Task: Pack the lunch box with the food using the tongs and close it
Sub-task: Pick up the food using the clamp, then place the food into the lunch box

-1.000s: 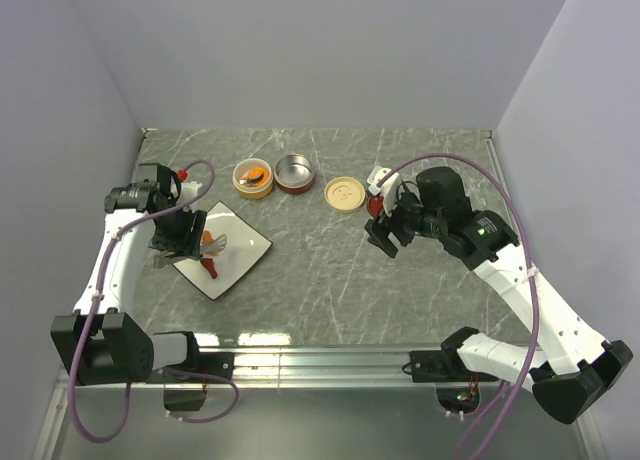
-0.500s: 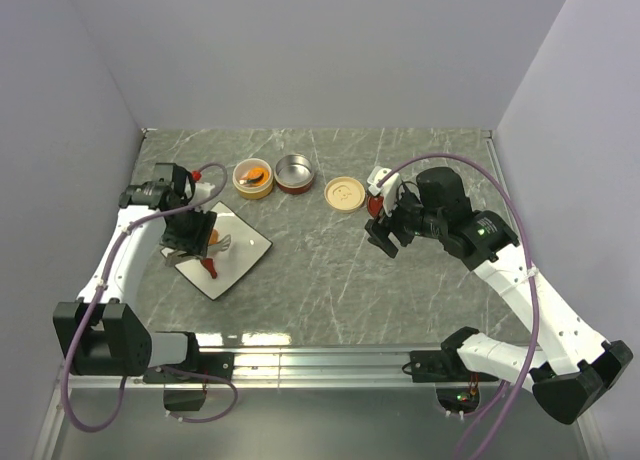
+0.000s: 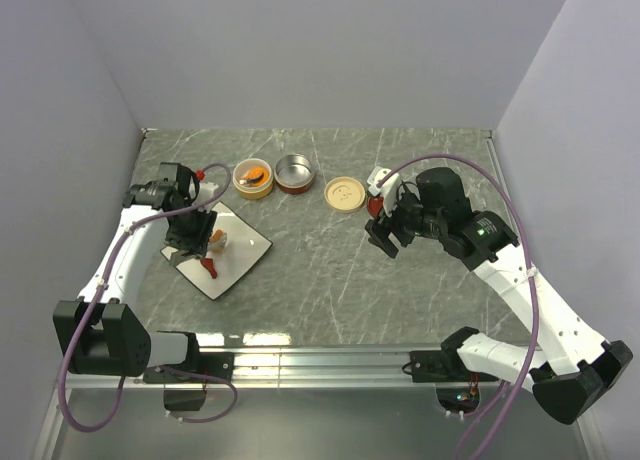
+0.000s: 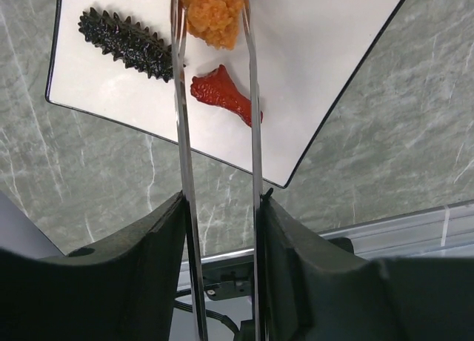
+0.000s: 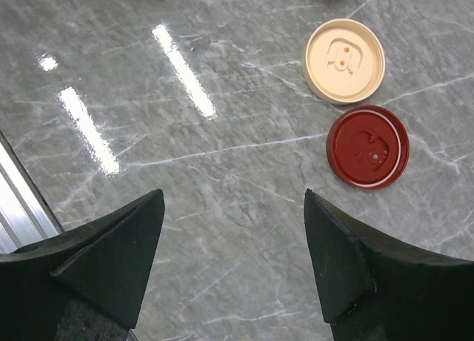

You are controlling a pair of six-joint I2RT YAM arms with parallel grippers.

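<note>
Left wrist view: we see the left gripper [image 4: 220,230] clamped on the long slim silver metal tongs [image 4: 215,133], whose two thin arms run straight away from the fingers to their tips over the white square plate [image 4: 318,52].
Key relation: the rough orange crumbed lump of food [image 4: 213,11] sits between the tong tips, dead ahead of the gripper along the tongs' long axis; we cannot tell whether the tips already touch it.
Other food on plate: a red drumstick-shaped piece [image 4: 222,95] lies between the tong arms nearer the gripper, its long axis slanting across them; a spiky black oblong [image 4: 126,43] lies outside the arms, also slanting.
Top external view: the left arm is plainly the nearer one to the plate [image 3: 245,260].
Lunch box: the cream round tub [image 3: 253,177], with orange food in it, and the dark red steel-lined tub [image 3: 294,173] stand touching, beyond the plate.
Right gripper [image 5: 233,230]: wide and empty, hovering above the marble table [image 5: 222,118].
Lids: the cream disc lid [image 5: 344,60] and dark red disc lid [image 5: 368,146] lie just beside each other, off the tubs.
Our judgement: squeezing the tongs on the orange lump comes next.
</note>
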